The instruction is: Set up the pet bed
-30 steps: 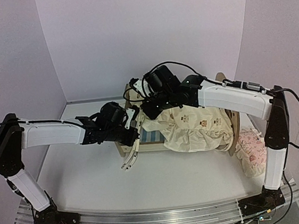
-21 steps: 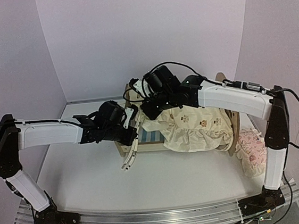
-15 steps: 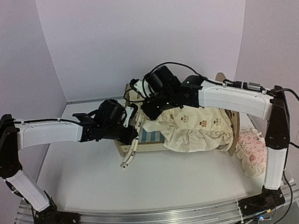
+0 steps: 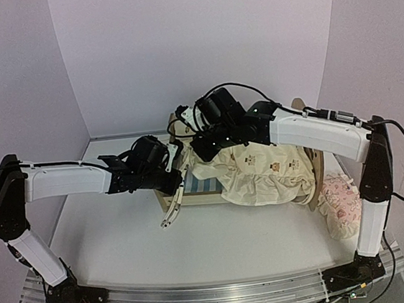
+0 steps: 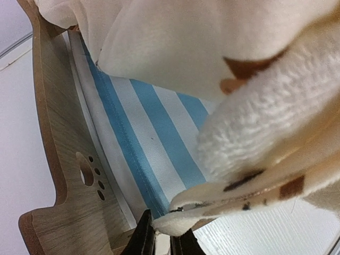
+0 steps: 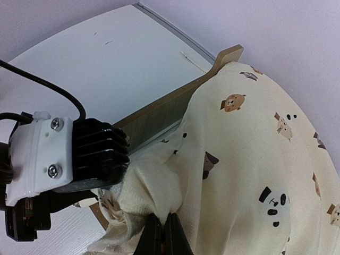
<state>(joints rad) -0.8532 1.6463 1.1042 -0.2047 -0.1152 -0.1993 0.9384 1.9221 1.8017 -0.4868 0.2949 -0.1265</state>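
Since a second ago, the left gripper has been drawn a little toward the left, and the loose edge of the blanket that hangs below it has been swung along with it. The right gripper has hardly been moved. The pet bed is stood at the back of the table, between the two arms. Most of it is covered by the cream blanket with little animals printed on it. Only a strip of the blue-and-white striped base is left bare at the left end, beside the wooden end board with the paw-shaped hole. The left gripper's fingers are closed only loosely on the blanket's corner. The right gripper's fingers are pressed together on a fold of the blanket cloth just above. The corner seems to be held up by both so that the cloth can be pulled over the bare stripes and laid flat. Because the blanket is soft and floppy, it could be bunched up or dragged off the far end if it is pulled too hard. The pink pillow is left on the table to the right of the bed and has not yet been put on it.
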